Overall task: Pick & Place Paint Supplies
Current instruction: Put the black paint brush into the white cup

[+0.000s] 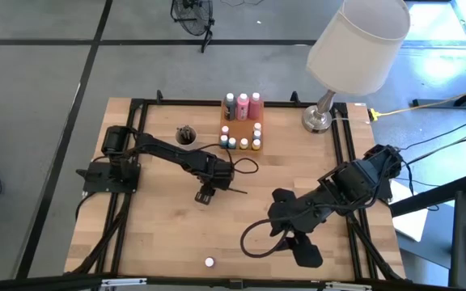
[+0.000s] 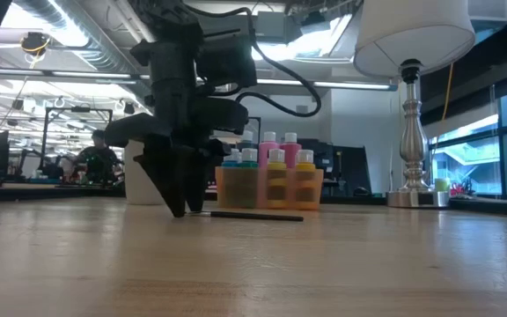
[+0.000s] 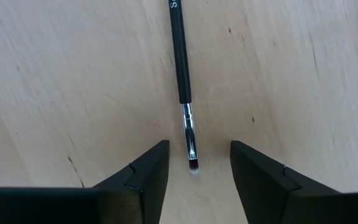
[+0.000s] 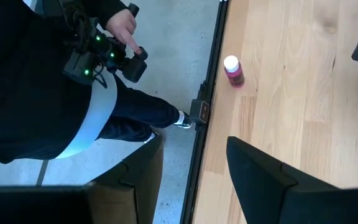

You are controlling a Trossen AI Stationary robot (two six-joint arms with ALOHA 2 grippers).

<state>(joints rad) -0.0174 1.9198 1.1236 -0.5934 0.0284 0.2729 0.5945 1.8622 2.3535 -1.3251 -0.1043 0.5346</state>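
Paintbrush: a thin dark paintbrush (image 3: 181,74) is seen lying flat on the wooden table (image 1: 160,242), a little way out from the front of the orange tray (image 1: 226,129), towards the table's middle.
Left gripper: the left gripper (image 3: 194,169) is lowered over the paintbrush's bristle end — its two fingers (image 3: 145,177) stand apart on either side of the tip, nothing being clasped; in the low view the fingertips are shown down at the tabletop.
Orange tray: three taller bottles, one dark (image 1: 230,103) and two pink (image 1: 250,105), are stood along the tray's back edge, with small white-capped paint pots (image 1: 243,142) set in front of them; a round grey cup (image 1: 187,135) is placed just beside the tray, on the left arm's side.
Stray pot: one small pink pot (image 4: 233,70) is left standing far from the tray, close to the table's near edge.
Right gripper: the right gripper (image 4: 188,165) is held well away from the tray, over the near edge beside the stray pot — its fingers are parted and empty.
Lamp: a white-shaded lamp (image 1: 354,44) is stood beside the tray, on the right arm's side.
Person: a person (image 4: 55,93) holding a dark device is seen on the floor beyond the table's edge.
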